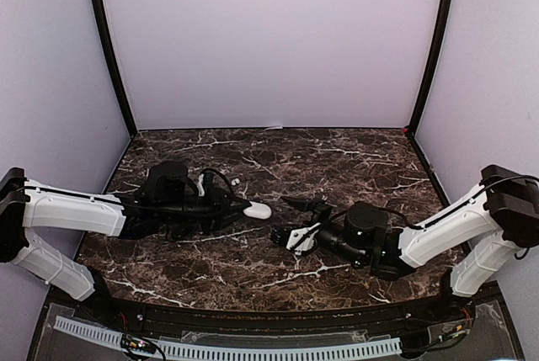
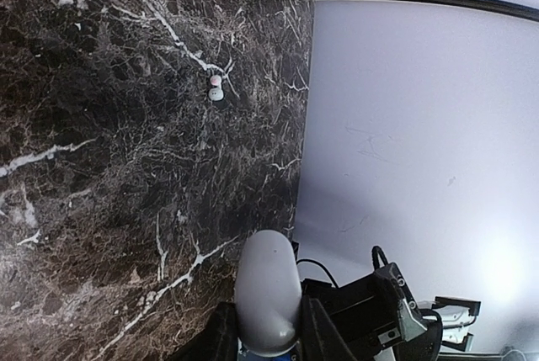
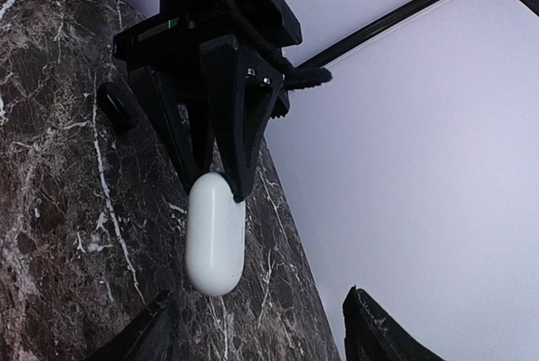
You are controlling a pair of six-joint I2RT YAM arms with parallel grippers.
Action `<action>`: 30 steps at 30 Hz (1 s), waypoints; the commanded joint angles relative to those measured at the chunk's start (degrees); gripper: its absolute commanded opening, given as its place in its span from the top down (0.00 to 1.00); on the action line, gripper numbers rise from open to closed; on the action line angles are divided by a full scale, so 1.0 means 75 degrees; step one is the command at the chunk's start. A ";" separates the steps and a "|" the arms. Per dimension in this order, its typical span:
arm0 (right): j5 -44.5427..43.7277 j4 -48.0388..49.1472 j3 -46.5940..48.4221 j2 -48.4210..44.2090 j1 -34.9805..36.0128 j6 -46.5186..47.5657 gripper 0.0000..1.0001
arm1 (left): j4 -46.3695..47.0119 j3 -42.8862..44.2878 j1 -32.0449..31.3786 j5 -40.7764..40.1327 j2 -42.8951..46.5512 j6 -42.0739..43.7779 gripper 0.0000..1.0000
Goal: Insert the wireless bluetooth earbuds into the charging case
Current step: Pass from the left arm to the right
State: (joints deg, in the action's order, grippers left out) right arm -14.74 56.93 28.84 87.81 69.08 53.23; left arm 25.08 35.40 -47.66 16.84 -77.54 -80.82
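Left pincer (image 1: 242,206) pinching white oval plastic charging case (image 1: 258,209), seemingly shut. Right pincer (image 1: 286,222) spread beside case. Tiny white earbud (image 2: 216,87) on dark marble counter (image 1: 337,159), beyond case. Next I'd open it.

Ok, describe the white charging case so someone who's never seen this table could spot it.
On the dark marble table, find the left claw. The charging case is the smooth white oval pill pinched at its tip, far bigger than the tiny white earbud beyond it.
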 commanded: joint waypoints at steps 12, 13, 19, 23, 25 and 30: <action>0.0972 -0.1183 0.1364 0.1209 -0.0285 0.0133 0.38 | -0.0164 -0.0179 -0.0056 -0.0170 0.0469 -0.0807 0.90; 0.0953 -0.1161 0.1405 0.1266 -0.0309 0.0133 0.40 | -0.0266 -0.0149 -0.0056 -0.0180 0.0471 -0.0847 0.90; 0.0809 -0.1115 0.1803 0.1605 -0.0406 0.0249 0.51 | -0.0812 -0.0012 -0.0056 -0.0149 0.0471 -0.1095 0.91; 0.0898 -0.1299 0.2037 0.1770 -0.0467 0.0243 0.55 | -0.1030 -0.0009 -0.0056 -0.0180 0.0482 -0.1272 0.91; 0.0873 -0.1436 0.2140 0.1875 -0.0496 0.0308 0.56 | -0.1046 -0.0015 -0.0056 -0.0177 0.0492 -0.1302 0.91; 0.0884 -0.1910 0.2399 0.2019 -0.0492 0.0473 0.64 | -0.0900 -0.0101 -0.0045 -0.0148 0.0506 -0.1379 0.91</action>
State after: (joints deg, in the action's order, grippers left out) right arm -8.45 44.03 44.45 102.02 65.89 56.16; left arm 18.74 34.68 -47.86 15.44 -75.31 -90.21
